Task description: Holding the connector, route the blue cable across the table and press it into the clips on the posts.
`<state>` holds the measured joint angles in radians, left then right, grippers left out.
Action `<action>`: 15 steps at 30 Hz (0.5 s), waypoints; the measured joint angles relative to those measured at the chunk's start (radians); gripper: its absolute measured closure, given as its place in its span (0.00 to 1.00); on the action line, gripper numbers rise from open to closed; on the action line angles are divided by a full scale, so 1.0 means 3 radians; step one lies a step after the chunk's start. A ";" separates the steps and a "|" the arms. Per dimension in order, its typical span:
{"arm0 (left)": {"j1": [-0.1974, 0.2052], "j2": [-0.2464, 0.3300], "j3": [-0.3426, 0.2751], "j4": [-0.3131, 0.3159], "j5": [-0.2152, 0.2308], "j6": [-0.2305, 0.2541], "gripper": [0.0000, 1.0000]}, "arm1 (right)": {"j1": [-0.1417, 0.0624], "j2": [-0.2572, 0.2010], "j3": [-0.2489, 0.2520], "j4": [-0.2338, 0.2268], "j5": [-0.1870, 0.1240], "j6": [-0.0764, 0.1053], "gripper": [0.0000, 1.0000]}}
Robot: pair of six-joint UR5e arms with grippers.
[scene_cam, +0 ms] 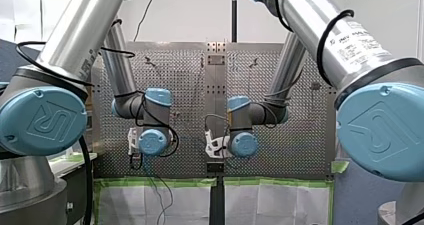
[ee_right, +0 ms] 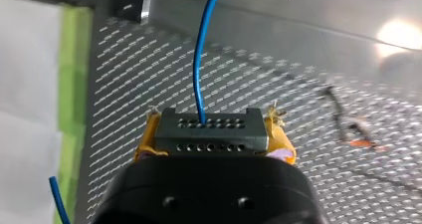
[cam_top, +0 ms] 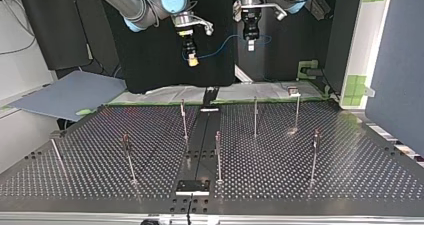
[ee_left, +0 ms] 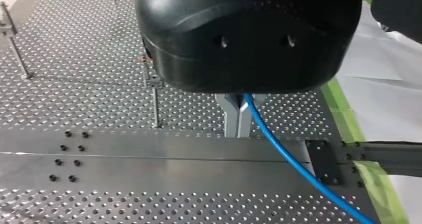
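cable (ee_left: pixel 293 163) came out from between the metal fingers (ee_left: pixel 230 117) of my left gripper (ee_left: pixel 237 132), which were pressed together on it, and ran down and away over the bench (ee_left: pixel 99 84). my right gripper (ee_right: pixel 213 134) had its yellow pads (ee_right: pixel 145 142) clamped on the two ends of the grey connector (ee_right: pixel 209 137), and the blue line rose out of the connector's top row of holes, ahead of the fingers. a second short piece of blue showed beside that gripper, over the green tape (ee_right: pixel 74 59) at the bench's edge.

in the top view both grippers hung side by side above the far edge of the bench, my right one at the view's left and my left one at the view's right, with the cable in a slack loop between them. the posts (cam_top: pixel 255 116) stood upright across the perforated plate, nearer the camera, and the cable was well apart from all of them. i could not make out the clips on the posts at that range.
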<state>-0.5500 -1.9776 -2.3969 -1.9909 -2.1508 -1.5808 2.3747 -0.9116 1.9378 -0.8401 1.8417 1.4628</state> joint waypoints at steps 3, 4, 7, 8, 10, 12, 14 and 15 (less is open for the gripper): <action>0.0028 0.0078 0.0015 -0.0079 -0.0021 -0.0071 1.00 | 0.0032 -0.0087 -0.0048 0.0087 -0.0030 0.0083 1.00; 0.0040 0.0111 0.0024 -0.0111 -0.0044 -0.0091 1.00 | 0.0034 -0.0113 -0.0061 0.0114 -0.0047 0.0107 1.00; 0.0063 0.0196 0.0060 -0.0197 -0.0117 -0.0113 1.00 | 0.0027 -0.0202 -0.0117 0.0202 -0.0122 0.0175 1.00; 0.0069 0.0222 0.0074 -0.0221 -0.0141 -0.0111 1.00 | 0.0024 -0.0238 -0.0147 0.0239 -0.0157 0.0194 1.00; 0.0083 0.0280 0.0106 -0.0281 -0.0198 -0.0093 1.00 | 0.0019 -0.0292 -0.0195 0.0292 -0.0199 0.0212 1.00; 0.0096 0.0329 0.0139 -0.0328 -0.0245 -0.0069 1.00 | 0.0015 -0.0356 -0.0256 0.0357 -0.0232 0.0224 1.00; 0.0109 0.0384 0.0182 -0.0386 -0.0301 -0.0047 1.00 | 0.0013 -0.0416 -0.0313 0.0417 -0.0254 0.0229 1.00; 0.0113 0.0407 0.0201 -0.0407 -0.0324 -0.0039 1.00 | 0.0012 -0.0441 -0.0336 0.0443 -0.0262 0.0231 1.00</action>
<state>-0.5161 -1.8556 -2.3365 -2.1131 -2.2479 -1.5925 2.3783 -1.0440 1.8369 -0.7073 1.7632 1.5322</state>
